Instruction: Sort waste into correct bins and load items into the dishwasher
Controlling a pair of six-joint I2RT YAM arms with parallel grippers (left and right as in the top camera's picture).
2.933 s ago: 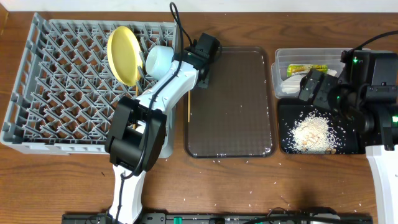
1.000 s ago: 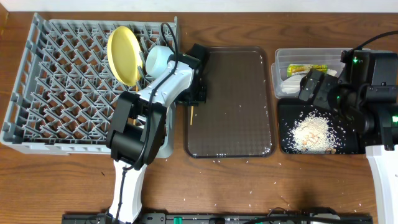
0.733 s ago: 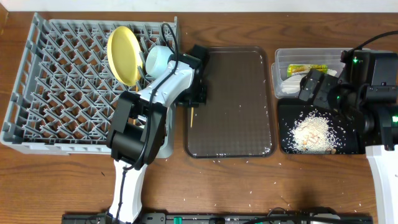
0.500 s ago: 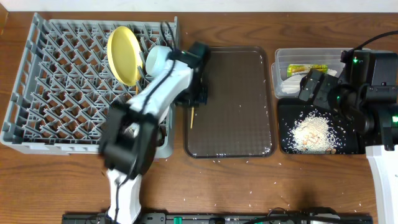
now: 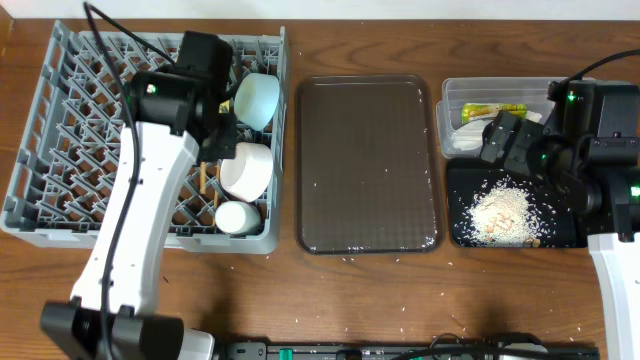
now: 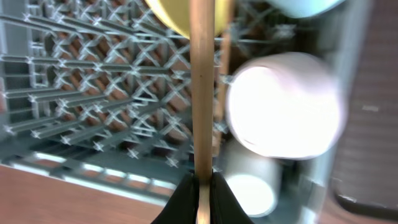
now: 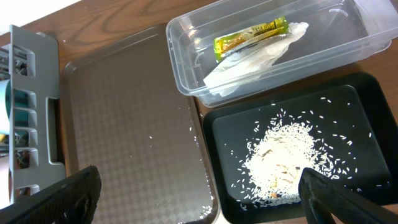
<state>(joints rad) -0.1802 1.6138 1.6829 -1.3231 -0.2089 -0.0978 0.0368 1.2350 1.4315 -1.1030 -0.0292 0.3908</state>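
From overhead: finds the left gripper (image 5: 213, 132) high over the rack (image 5: 70, 130), next to white bowl (image 5: 245, 168), blue bowl (image 5: 258, 100) and cup (image 5: 237, 217); cannot tell its grip here.

From the left wrist: pinches a chopstick (image 6: 201, 93) tight, lengthwise over the lattice, probably to slot it between pegs.

From the right wrist: shows the right gripper (image 7: 199, 180) spread wide and empty, parked over tub (image 7: 339, 28) with wrapper (image 7: 252, 36) and black tray (image 7: 354, 112) with rice (image 7: 283, 155).

Overhead: fixed, straight down, far enough to take in the whole table (image 5: 400, 300). It shows the dish rack (image 5: 70, 150) left, brown serving tray (image 5: 368, 165) middle, clear tub (image 5: 450, 110) and black tray (image 5: 462, 200) right. Left wrist: very close, blurred, looks along a chopstick (image 6: 201, 87) at the rack's white bowl (image 6: 283, 102), both also seen overhead. Right wrist: higher, tilted down, shares tub, both trays and rack edge with overhead.
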